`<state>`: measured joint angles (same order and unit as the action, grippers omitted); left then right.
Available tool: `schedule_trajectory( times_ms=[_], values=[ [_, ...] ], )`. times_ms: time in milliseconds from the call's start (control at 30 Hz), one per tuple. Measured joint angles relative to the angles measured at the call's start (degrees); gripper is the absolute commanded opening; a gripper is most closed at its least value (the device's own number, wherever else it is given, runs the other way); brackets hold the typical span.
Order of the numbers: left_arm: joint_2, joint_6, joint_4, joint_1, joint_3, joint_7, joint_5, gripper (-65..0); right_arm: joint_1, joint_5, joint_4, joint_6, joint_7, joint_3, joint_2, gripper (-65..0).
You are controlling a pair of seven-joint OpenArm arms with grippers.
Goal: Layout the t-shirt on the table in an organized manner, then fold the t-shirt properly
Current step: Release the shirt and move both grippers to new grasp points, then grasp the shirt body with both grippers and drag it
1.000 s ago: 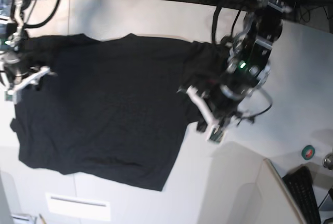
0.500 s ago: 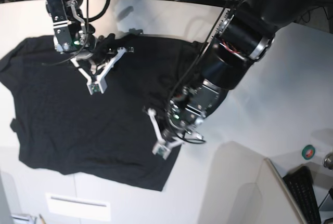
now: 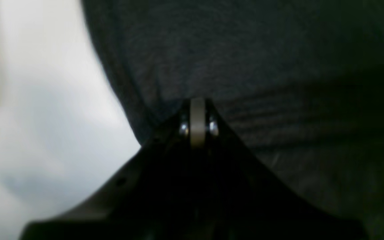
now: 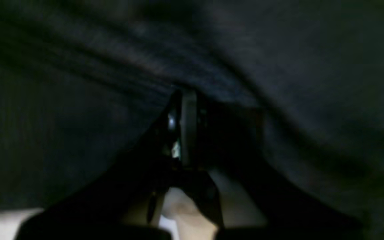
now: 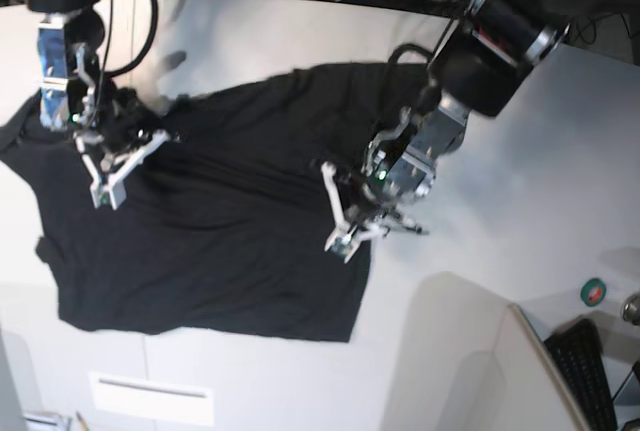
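The left gripper [image 5: 343, 219] is being held clenched on the t-shirt [image 5: 220, 221]: in the left wrist view its jaws are seen pressed together at the tip [image 3: 197, 115], with black cloth bunched and ridged just above them, right at the shirt's edge where the white table [image 3: 38, 110] begins. In the base view this gripper is being kept at the shirt's edge on the side toward the green-rimmed disc [image 5: 593, 293].

The right gripper [image 5: 108, 179] is being held at the opposite part of the shirt, near the sleeve end farthest from the disc. In the right wrist view its jaws are seen close together [image 4: 187, 110], surrounded by dark folded cloth [image 4: 278, 60]; the picture is too dark and blurred for it to be told whether cloth is being pinched between them.

The t-shirt is being stretched between the two grippers, with creases running across it from one gripper to the other. It is lying plain black side up on the white table [image 5: 500, 181], near the table's middle, well apart from the disc. A black keyboard [image 5: 585, 371] is being seen just below the disc, at the table's corner.
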<state>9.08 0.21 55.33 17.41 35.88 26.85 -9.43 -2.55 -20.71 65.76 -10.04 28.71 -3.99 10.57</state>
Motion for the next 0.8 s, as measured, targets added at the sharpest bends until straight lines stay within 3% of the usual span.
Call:
schedule_trajectory(
  times_ms=[67,233,333,467,600,667,800],
  values=[
    [1.9,0.0,8.2,-5.4,0.1,3.0,0.2,-65.0,4.2,0.2,-4.5,0.0,0.0,0.0,1.3,-65.0],
    [1.5,-0.1,21.9,-15.2,0.4,12.1,-0.3,-65.0,13.9,2.2,-14.4,0.7,1.9,0.1,3.7,-65.0],
    [-1.5,0.0,25.9,-20.5,0.5,13.4,0.2,-65.0,17.8,5.0,-16.7,3.4,4.1,0.3,4.7,-65.0],
    [-4.5,-0.3,30.2,-20.3,0.0,13.5,-0.1,-65.0,19.7,4.9,-15.4,3.6,3.3,6.8,5.2,-65.0],
    [-3.5,0.3,33.2,-16.5,-8.5,12.9,0.7,-65.0,15.6,4.5,-1.4,3.7,6.4,8.2,5.9,-65.0],
    [-2.7,1.2,33.0,-15.3,-12.2,13.3,1.6,-65.0,10.2,4.7,6.8,4.0,8.5,8.2,6.1,-65.0],
    [-4.1,-0.4,27.3,-12.6,-19.0,13.4,-0.3,-65.0,-0.5,4.7,17.2,3.6,12.4,8.4,4.1,-65.0]
  ],
)
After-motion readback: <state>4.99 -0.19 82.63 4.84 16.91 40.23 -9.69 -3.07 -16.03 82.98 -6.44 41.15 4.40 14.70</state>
